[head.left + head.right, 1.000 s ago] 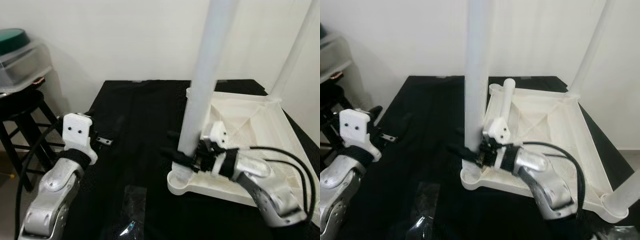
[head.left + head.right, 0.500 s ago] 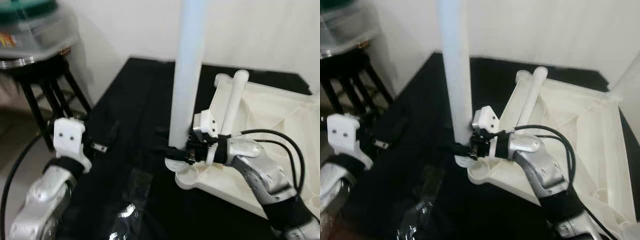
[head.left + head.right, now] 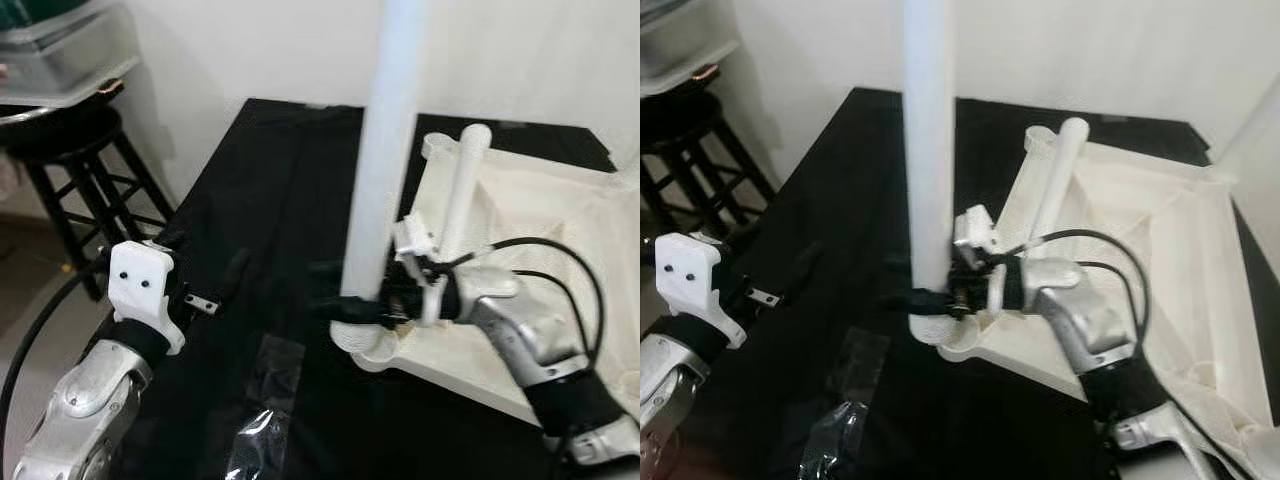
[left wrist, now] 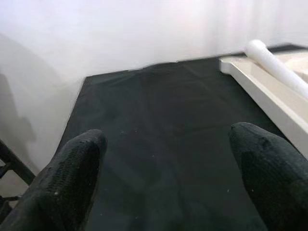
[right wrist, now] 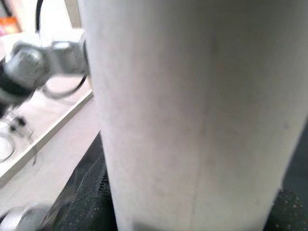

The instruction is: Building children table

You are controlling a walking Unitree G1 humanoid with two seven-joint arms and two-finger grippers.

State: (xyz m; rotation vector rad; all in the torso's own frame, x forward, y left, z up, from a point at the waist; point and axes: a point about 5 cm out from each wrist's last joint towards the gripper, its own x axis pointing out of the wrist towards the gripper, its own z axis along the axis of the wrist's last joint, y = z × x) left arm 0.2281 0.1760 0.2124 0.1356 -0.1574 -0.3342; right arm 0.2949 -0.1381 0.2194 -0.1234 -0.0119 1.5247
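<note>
A white children's table top (image 3: 520, 250) lies upside down on a black-covered surface. A thick white leg (image 3: 385, 150) stands upright at its near left corner socket (image 3: 370, 345). My right gripper (image 3: 335, 298) is shut on the bottom of that leg, which shows close up in the right wrist view (image 5: 192, 110). A second, thinner white leg (image 3: 460, 195) lies loose along the top's left edge. My left gripper (image 4: 168, 144) hovers open over the black surface, left of the table top, with nothing between its fingers (image 4: 77, 163).
A black stool (image 3: 65, 135) carrying a clear plastic box (image 3: 60, 55) stands at the far left, off the surface's edge. Crumpled clear plastic wrap (image 3: 262, 400) lies on the near black surface. A white wall runs behind.
The camera has shifted, so the whole scene sits differently in the picture. My right gripper has stayed shut on the upright leg at the corner. The left arm holds about the same pose.
</note>
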